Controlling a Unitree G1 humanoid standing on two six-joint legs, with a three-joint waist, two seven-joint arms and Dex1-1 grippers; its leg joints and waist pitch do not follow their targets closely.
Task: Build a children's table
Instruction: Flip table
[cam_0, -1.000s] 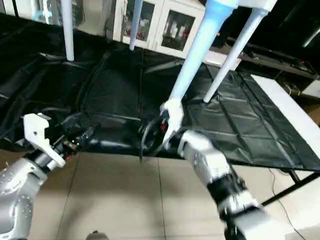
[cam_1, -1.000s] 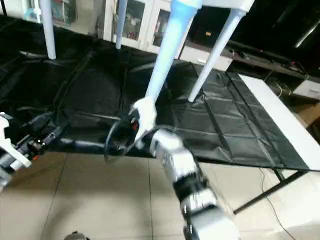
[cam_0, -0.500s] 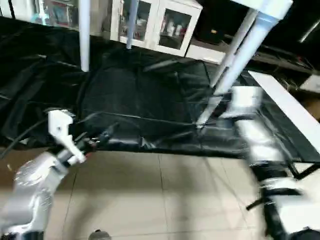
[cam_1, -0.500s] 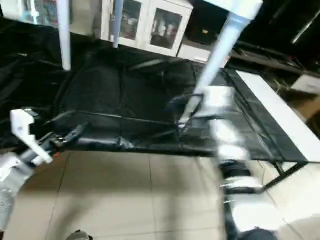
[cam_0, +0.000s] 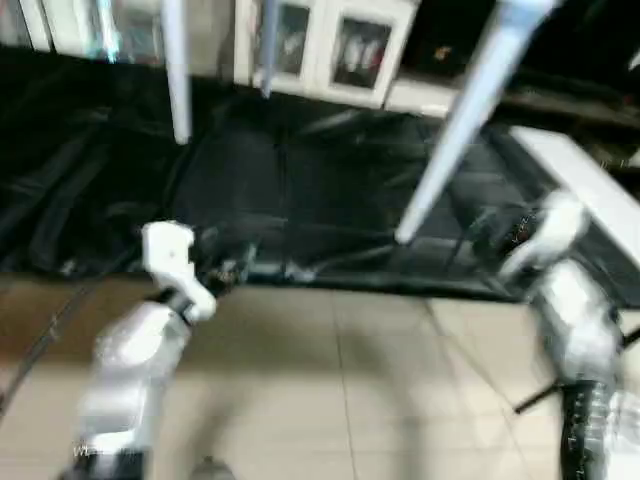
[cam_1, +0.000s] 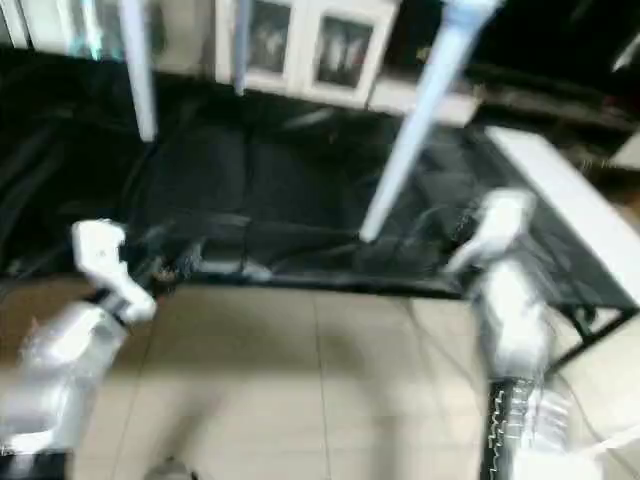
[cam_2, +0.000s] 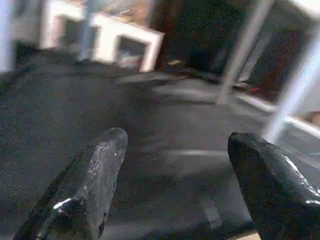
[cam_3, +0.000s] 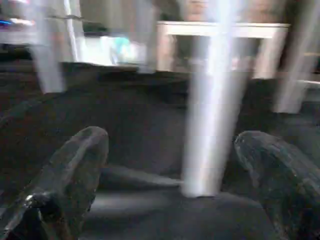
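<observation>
The children's table stands upright on the black-draped work table (cam_0: 300, 180), and its tabletop is cut off above the picture. Three white tapered legs show: the near one (cam_0: 455, 130) slanting down to the cloth, and two far ones (cam_0: 177, 70) (cam_0: 268, 45). My right gripper (cam_3: 172, 135) is open, low at the work table's front edge to the right of the near leg (cam_3: 212, 100), which stands beyond its fingers (cam_3: 70, 175), apart from them. My left gripper (cam_2: 175, 150) is open and holds nothing, at the front edge on the left (cam_0: 225, 272).
A white cabinet with glass doors (cam_0: 330, 50) stands behind the work table. A white board (cam_0: 575, 175) lies along its right side. Beige floor tiles (cam_0: 330, 380) lie below my arms, with a black table strut (cam_0: 540, 395) at the lower right.
The camera has shifted. My right gripper has left the foot of the near leg and swung out to its right. My left arm has moved a little, at about the same height.
</observation>
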